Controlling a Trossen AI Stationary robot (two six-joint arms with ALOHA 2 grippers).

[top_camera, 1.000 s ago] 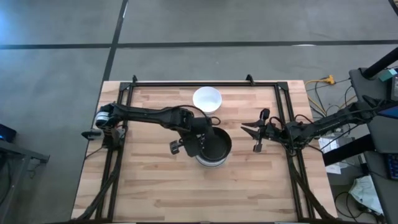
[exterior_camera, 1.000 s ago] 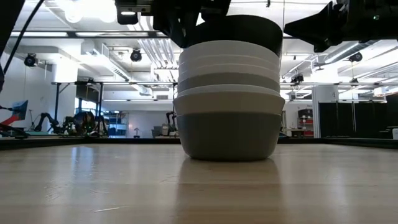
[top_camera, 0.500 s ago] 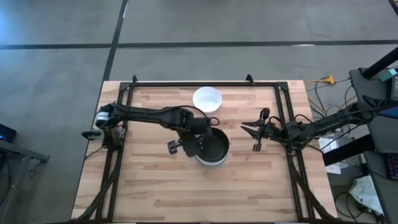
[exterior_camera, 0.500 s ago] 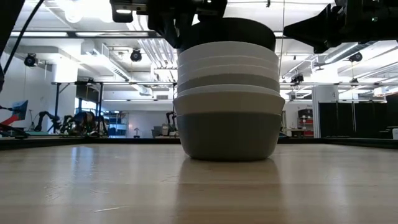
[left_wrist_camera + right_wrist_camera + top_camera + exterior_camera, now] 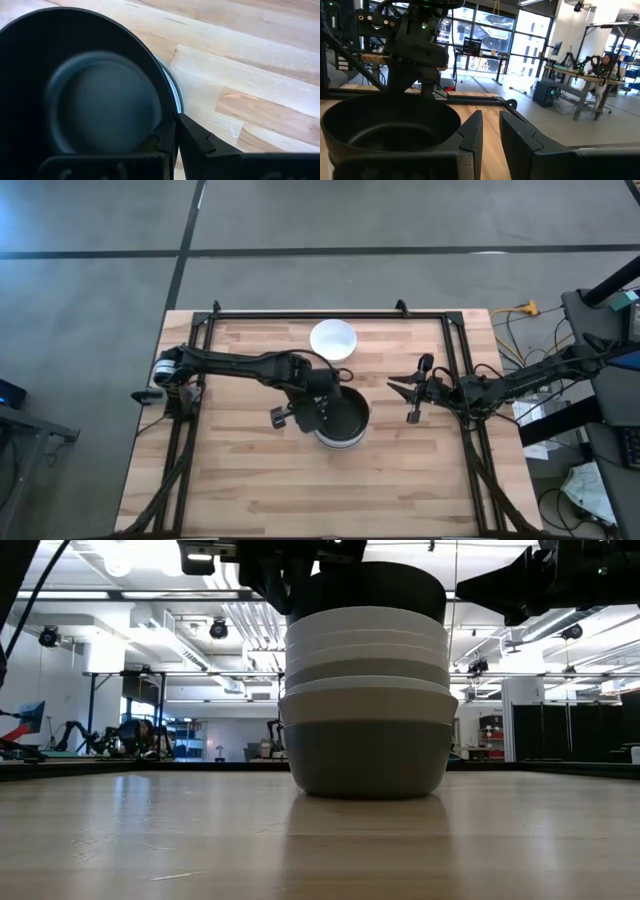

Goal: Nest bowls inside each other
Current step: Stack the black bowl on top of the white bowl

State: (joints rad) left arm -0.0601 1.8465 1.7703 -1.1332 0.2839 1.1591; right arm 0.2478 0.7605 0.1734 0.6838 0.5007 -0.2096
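Between your left claw's point(image 5: 176, 135) fingers, clamped on its rim, the smooth round black bowl point(image 5: 345, 412) has shifted slightly atop the stack, not yet released; your right claw point(image 5: 408, 393) waits apart, narrowly open.

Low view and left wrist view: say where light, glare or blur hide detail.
Low view: bright ceiling lamps glare behind, so both grippers are silhouettes; the stack stays sharp with a faint reflection on the table. Left wrist view: the black bowl is soft and nearly featureless.
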